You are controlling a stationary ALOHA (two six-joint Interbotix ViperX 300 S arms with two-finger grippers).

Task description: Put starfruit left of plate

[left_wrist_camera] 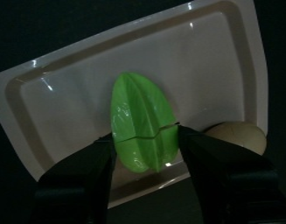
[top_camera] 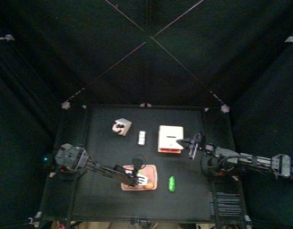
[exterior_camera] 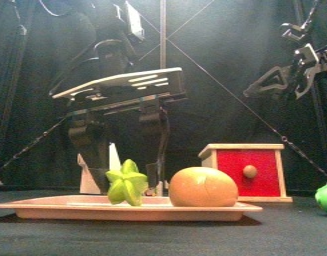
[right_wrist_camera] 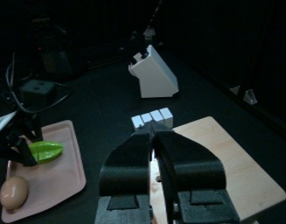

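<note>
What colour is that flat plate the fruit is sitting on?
Salmon pink with a paler rim; the plate shows best in the right wrist view.

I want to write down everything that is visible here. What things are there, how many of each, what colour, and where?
plate: one, salmon-pink, near the table's front.
starfruit: one, green, on the plate.
round fruit: one, pale tan, on the plate beside the starfruit.
green piece: one, bright green, on the table right of the plate.
block: one, white top and red side, behind the plate.
small blocks: four, white, in a row, left of the block.
stand: one, grey-white, at the back.
left gripper: black, open around the starfruit.
right gripper: black, shut, over the block.
</note>
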